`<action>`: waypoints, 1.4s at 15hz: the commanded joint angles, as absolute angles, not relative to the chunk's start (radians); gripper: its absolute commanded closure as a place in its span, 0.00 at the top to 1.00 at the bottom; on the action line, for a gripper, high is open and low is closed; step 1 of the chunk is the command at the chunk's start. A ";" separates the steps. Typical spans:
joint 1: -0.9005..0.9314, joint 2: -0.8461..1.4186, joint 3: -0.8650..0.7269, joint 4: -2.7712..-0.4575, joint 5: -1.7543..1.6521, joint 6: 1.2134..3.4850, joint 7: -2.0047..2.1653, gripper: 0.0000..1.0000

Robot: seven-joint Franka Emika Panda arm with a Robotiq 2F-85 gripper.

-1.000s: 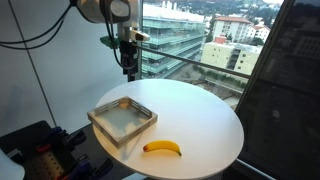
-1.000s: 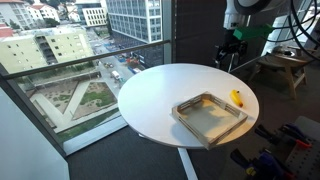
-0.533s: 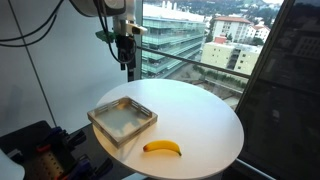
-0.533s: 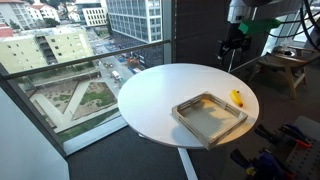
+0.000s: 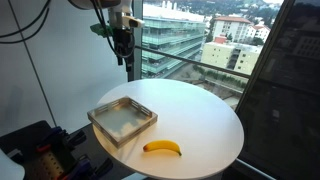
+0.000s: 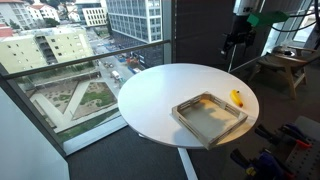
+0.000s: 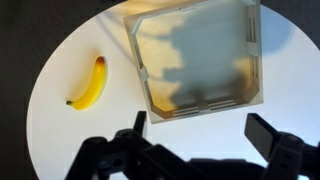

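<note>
while the tool (image 5: 119,42) hangs high over the edge of the round white bench (image 5: 200,110), it touches nothing. wrist view: tool (image 7: 200,130) fingers (image 7: 266,135) spread wide, nothing between them.

tray (image 5: 122,120): shallow, square, wooden-looking, flat on the bench. well below the tool and well apart from it in both exterior views (image 6: 210,118). in the wrist view the tray (image 7: 200,55) sits straight under the camera, its near edge just above the gap between the fingers. inside looks bare, with the arm's shadow across it.

banana (image 5: 162,148): yellow, lying on its side on the bench (image 7: 60,130), beside the tray but clear of it. to the left of the tray in the wrist view (image 7: 90,85); seen just beyond the tray's far corner in an exterior view (image 6: 237,97). also well below the tool (image 6: 236,38).
</note>
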State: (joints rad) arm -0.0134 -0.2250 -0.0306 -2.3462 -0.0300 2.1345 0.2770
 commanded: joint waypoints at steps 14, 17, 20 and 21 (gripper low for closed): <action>-0.019 -0.400 0.000 -2.420 0.007 2.075 0.172 1.00; -0.019 -0.424 0.013 -2.428 0.002 2.059 0.178 1.00; -0.018 -0.444 0.022 -2.432 0.001 2.039 0.180 1.00; -0.017 -0.451 0.024 -2.433 0.002 2.033 0.179 1.00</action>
State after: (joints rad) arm -0.0132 -0.4072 0.0134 -2.4164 0.0088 2.0613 0.1794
